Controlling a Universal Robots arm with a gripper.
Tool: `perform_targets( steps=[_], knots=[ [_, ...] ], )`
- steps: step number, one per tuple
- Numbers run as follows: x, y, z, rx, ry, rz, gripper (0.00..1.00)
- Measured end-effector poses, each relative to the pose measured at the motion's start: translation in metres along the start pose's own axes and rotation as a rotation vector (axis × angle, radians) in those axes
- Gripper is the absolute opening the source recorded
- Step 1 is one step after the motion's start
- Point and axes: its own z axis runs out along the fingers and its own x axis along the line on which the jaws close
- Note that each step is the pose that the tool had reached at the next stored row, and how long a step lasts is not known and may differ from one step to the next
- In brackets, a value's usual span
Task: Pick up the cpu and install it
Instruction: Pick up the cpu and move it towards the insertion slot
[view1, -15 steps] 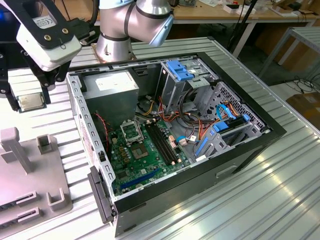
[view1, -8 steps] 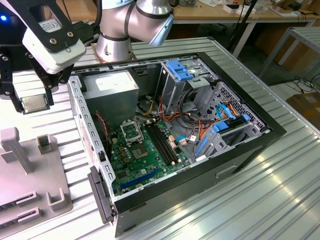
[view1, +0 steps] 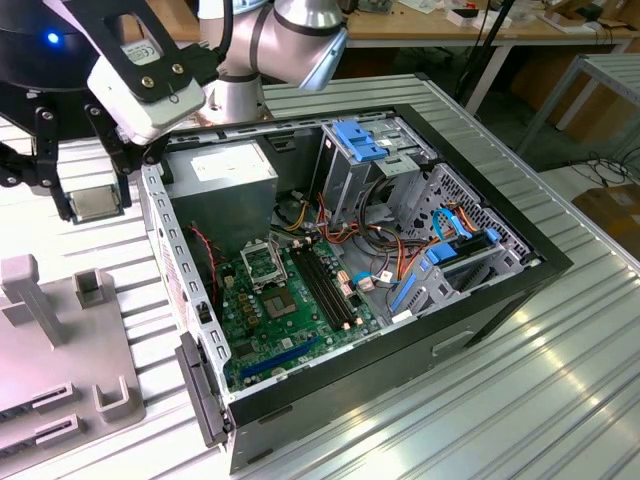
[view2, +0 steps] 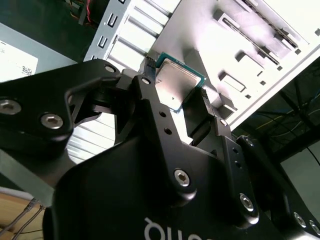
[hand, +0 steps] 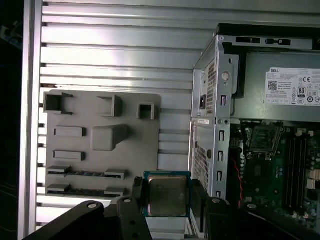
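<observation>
I have the cpu (hand: 166, 195) pinched flat between the fingers (hand: 200, 202) at the lower middle of the first wrist view, over the slatted worktop (hand: 100, 50) beside the computer case (hand: 205, 100), and I judge it should travel level, squared to the socket (hand: 263, 139).

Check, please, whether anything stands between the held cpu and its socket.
Yes: the gripper holds the cpu outside the case, and the case's metal wall stands between it and the socket. The case is open on top.
</observation>
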Motion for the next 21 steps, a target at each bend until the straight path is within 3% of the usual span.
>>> perform_targets(
  steps=[21],
  knots=[
    [-0.0285, -0.0013, 0.0014, 0.0, -0.0001, 0.0, 0.47]
  ],
)
